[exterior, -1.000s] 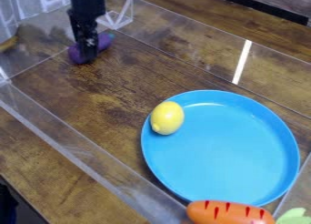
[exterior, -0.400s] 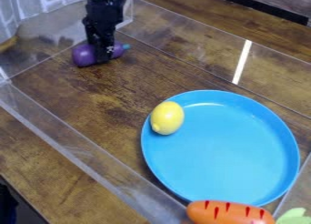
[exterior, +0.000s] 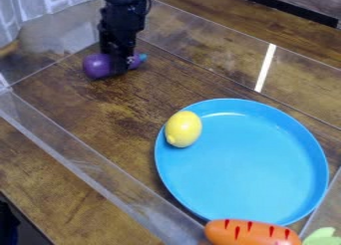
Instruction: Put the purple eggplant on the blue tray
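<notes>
Purple eggplant [exterior: 103, 65] is lying at the far left of a dark wooden table [exterior: 80, 139], inside a low clear plastic enclosure [exterior: 54, 134] whose walls are framing the work area. Its long axis is running roughly left to right across the picture, with the rounded bulb end pointing left and the narrower end pointing right, under the robot. A black gripper [exterior: 123, 58] is hanging straight down over that right-hand part, and its fingers are closing together on the eggplant; the exact contact is hard to make out at this size, so the grip appears firm rather than certain. The eggplant seems to be sitting at or just above the table surface.

Well apart from it, toward the near right, the blue tray [exterior: 266, 179] is resting flat on the wood. A yellow lemon [exterior: 182, 128] is sitting on the tray's upper left rim, partly overlapping the edge. An orange carrot [exterior: 249, 232] is lying at the bottom edge of the picture, just beside the tray's near rim, with a bit of green showing at its right.
</notes>
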Tool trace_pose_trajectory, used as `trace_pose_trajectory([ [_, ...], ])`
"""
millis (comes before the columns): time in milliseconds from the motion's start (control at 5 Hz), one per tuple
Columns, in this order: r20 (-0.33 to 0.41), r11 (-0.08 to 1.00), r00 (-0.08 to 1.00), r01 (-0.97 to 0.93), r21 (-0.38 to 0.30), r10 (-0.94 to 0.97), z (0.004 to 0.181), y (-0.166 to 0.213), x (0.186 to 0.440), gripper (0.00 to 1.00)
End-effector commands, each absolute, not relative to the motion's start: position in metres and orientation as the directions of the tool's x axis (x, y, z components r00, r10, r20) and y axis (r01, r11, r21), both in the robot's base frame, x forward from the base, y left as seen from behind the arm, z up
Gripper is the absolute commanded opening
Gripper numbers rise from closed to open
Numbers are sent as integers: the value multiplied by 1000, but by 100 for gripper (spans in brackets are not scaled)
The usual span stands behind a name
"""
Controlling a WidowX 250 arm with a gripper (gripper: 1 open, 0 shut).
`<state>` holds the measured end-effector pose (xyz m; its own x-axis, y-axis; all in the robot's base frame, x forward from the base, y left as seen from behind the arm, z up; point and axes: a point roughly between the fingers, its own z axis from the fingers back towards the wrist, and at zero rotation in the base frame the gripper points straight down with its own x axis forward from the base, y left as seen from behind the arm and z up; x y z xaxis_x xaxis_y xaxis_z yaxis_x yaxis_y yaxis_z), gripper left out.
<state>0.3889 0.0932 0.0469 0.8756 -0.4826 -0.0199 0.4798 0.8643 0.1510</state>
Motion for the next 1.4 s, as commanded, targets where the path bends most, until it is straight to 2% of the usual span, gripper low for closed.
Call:
trace_pose_trajectory([
  [0,50,850,869,467,242,-492,103,81,394,0],
  [400,47,831,854,491,262,-519,124,53,379,0],
  [600,48,800,821,538,266,-568,137,24,374,0],
  [1000,55,733,746,634,247,-664,158,-54,343,0],
  [1200,58,708,718,666,235,-694,159,-95,323,0],
])
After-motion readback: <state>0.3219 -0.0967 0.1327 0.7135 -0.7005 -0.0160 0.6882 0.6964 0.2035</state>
